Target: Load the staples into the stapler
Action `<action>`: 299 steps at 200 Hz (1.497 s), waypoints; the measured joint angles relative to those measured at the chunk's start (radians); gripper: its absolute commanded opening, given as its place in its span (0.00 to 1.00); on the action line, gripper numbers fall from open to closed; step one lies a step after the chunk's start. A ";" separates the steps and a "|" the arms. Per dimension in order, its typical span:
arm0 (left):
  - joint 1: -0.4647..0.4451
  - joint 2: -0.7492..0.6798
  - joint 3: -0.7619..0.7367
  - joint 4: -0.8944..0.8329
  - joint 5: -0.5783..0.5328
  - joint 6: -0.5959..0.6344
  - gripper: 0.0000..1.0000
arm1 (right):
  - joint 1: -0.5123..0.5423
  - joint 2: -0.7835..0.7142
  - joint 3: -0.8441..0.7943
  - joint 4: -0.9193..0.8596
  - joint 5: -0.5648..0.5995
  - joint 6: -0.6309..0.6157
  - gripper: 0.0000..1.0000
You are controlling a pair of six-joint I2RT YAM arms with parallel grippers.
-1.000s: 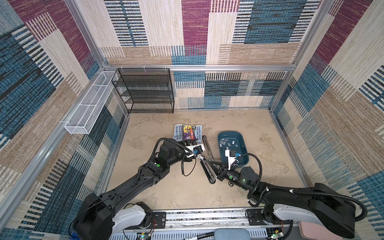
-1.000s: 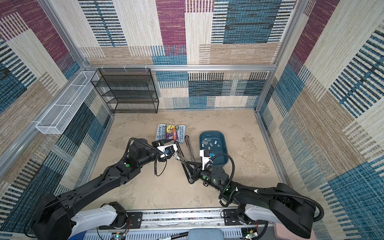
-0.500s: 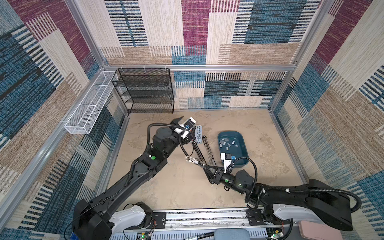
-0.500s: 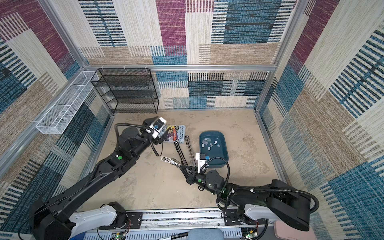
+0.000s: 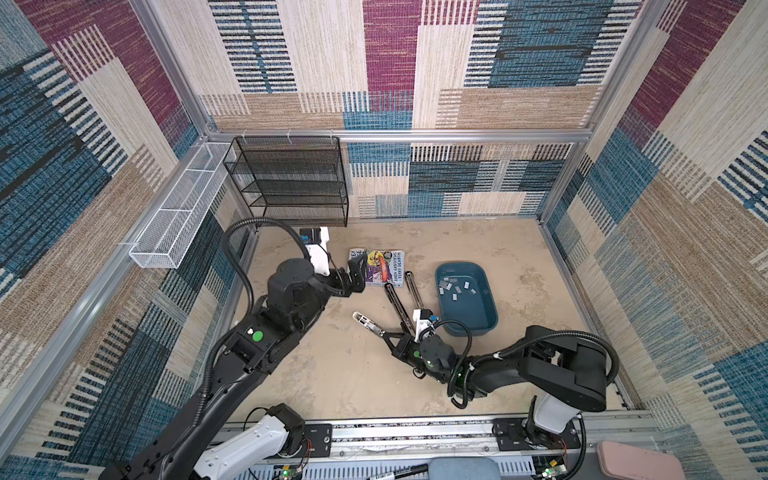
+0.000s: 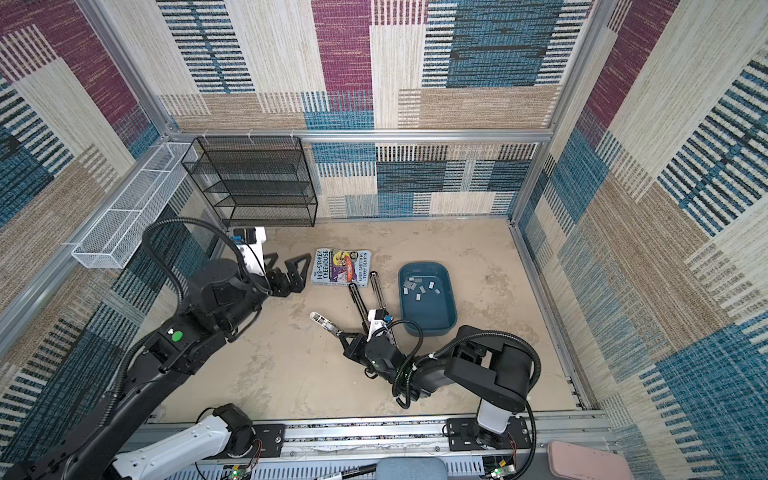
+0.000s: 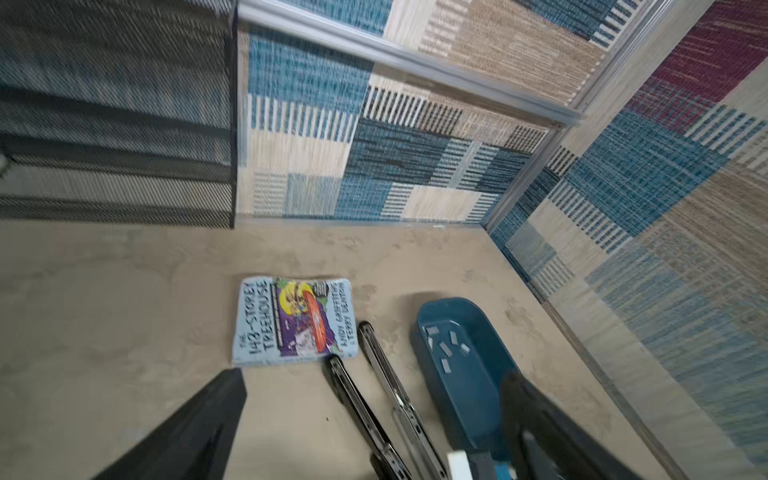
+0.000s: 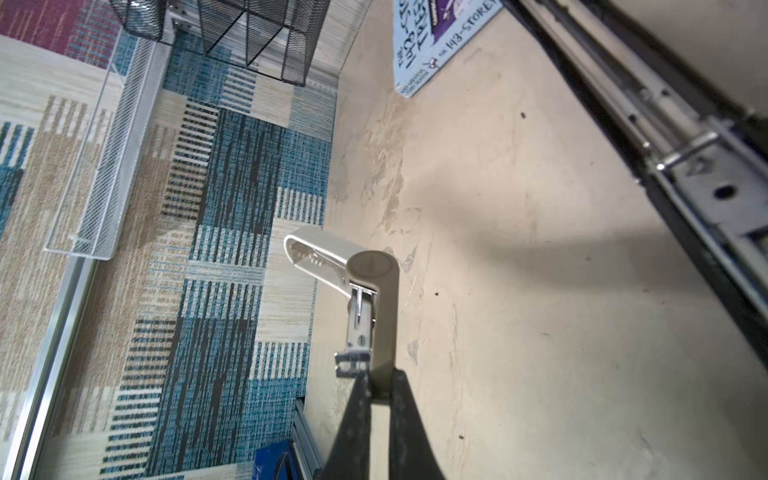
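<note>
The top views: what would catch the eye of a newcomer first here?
Probably the stapler, splayed wide open mid-table, with its beige top clamped in the shut right pincer. Right of it in both top views, a teal tray holds loose silver staples. The left pincer gapes open next to a colourful book.

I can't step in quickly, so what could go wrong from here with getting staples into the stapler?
1. The staples lie flat and scattered in the blue tray; the open left gripper may fail to pinch one.
2. The right gripper clamps only the stapler's beige lid, so the splayed stapler could shift.
</note>
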 measured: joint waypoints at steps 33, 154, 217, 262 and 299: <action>-0.002 0.017 -0.156 -0.167 -0.085 -0.239 0.99 | 0.009 0.003 0.051 -0.129 0.059 0.087 0.00; 0.000 0.003 -0.552 0.151 -0.004 -0.405 0.99 | 0.009 0.077 0.080 -0.228 0.123 0.211 0.13; 0.000 0.205 -0.533 0.325 0.086 -0.381 0.99 | 0.014 0.058 0.041 -0.252 0.105 0.234 0.40; 0.000 0.289 -0.504 0.390 0.121 -0.351 0.99 | 0.023 0.031 0.042 -0.273 0.089 0.207 0.44; 0.001 0.269 -0.443 0.376 0.117 -0.293 0.99 | 0.042 -0.081 0.061 -0.360 0.118 0.163 0.49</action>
